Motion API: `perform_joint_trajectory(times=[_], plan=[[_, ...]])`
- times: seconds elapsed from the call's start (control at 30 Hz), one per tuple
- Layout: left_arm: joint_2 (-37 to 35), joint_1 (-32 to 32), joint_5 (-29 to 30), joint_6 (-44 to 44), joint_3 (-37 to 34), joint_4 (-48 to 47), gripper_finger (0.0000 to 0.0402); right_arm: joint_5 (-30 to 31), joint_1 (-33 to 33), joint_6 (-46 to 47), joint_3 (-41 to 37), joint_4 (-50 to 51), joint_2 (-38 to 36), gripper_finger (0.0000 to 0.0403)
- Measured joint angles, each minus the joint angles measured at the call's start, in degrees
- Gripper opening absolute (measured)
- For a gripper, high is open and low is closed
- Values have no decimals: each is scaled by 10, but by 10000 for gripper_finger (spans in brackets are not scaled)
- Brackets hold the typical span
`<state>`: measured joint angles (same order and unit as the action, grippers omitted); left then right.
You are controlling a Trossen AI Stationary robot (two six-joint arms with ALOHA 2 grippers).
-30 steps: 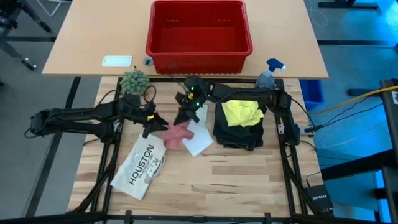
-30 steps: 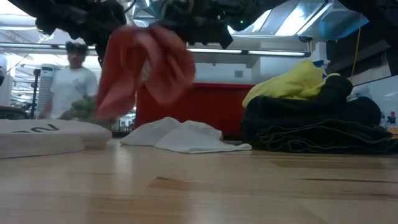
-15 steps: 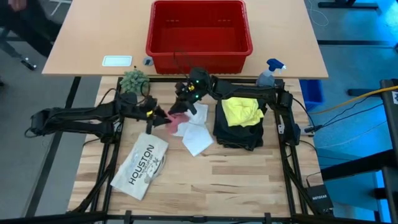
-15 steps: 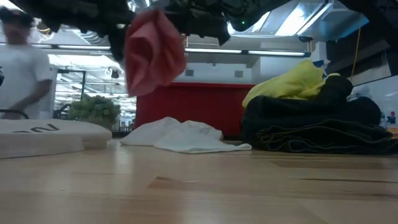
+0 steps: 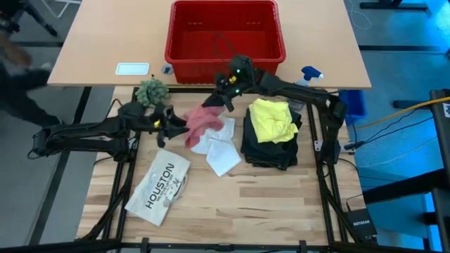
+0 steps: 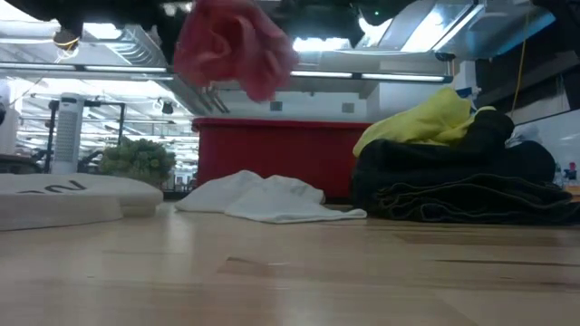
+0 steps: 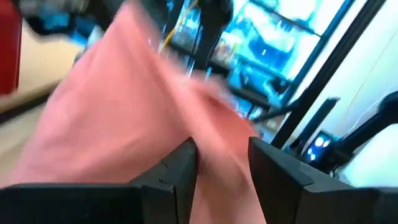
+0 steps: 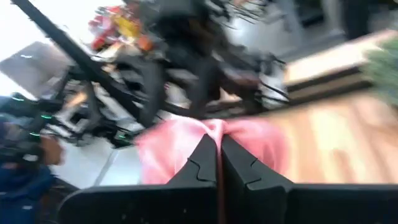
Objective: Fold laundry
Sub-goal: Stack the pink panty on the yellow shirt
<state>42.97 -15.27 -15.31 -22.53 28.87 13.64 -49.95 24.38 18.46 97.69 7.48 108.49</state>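
A small pink cloth (image 5: 202,125) hangs in the air between my two grippers, high above the table in the low view (image 6: 234,45). My left gripper (image 5: 177,126) is part open at its left side and my right gripper (image 5: 222,105) is shut on its far right end. Below it a small white cloth (image 5: 219,152) lies crumpled on the table. A yellow T-shirt (image 5: 273,121) rests on top of the folded black trousers (image 5: 269,149) at the right. My left gripper (image 7: 221,168) has a fold of the pink cloth (image 7: 219,146) between its two fingers (image 7: 180,174), coming at it level from the table's left. The cloth is lifted clear of the table. Its layers cannot be counted. My right gripper (image 8: 219,155) pinches a bunched part of the pink cloth (image 8: 216,129) between its shut fingers (image 8: 202,163), reaching in from the table's right and far side, slanting slightly down. The cloth spreads out on both sides of the fingertips, clear of the table.
A red plastic basket (image 5: 225,31) stands on the far table behind the grippers. A small green plant (image 5: 151,91) and a spray bottle (image 5: 306,81) sit along the far edge. The flat white "HOUSTON" item (image 5: 160,184) lies near left. Bare wood lies at the near edge.
My right gripper has gone up and toward the far right, keeping its hold on the pink cloth. My left gripper has risen a little and tipped toward level. The pink cloth has been lifted higher above the white cloth and drawn out between the two grippers.
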Motion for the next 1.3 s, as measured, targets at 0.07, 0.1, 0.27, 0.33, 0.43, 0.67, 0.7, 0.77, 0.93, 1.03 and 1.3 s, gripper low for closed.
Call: perform_joint_trajectory(times=[0.07, 0.1, 0.27, 0.33, 0.43, 0.67, 0.7, 0.77, 0.93, 1.03, 1.3], plan=[[-13, 0, 0, 0, 6, 0, 132, 7, 13, -24, 0, 47, -8, 0], [-17, 0, -1, -1, 10, 0, 132, 9, 17, -35, 0, 69, -13, 0], [-35, 0, -6, -8, 20, -1, 132, 17, 39, -90, -1, 153, -56, 0], [-37, 0, -6, -8, 20, -9, 132, 26, 50, -105, -1, 177, -78, 0], [-37, 0, -6, -9, 20, -28, 132, 48, 70, -120, -1, 202, -108, 0], [-32, 0, 0, 0, 20, -75, 132, 84, 84, -129, 0, 247, -147, 0], [-31, 0, 4, 3, 20, -84, 132, 84, 77, -129, 0, 252, -147, 0], [-28, 0, 15, 11, 18, -93, 132, 88, 60, -129, 0, 261, -147, 0], [-20, -1, 27, 18, 16, -101, 132, 114, 21, -140, 0, 263, -147, 0], [-19, -1, 27, 18, 16, -103, 132, 133, 12, -140, 0, 262, -147, 0], [-19, 0, 27, -8, 16, -108, 132, 154, 7, -147, 0, 258, -147, 0]])
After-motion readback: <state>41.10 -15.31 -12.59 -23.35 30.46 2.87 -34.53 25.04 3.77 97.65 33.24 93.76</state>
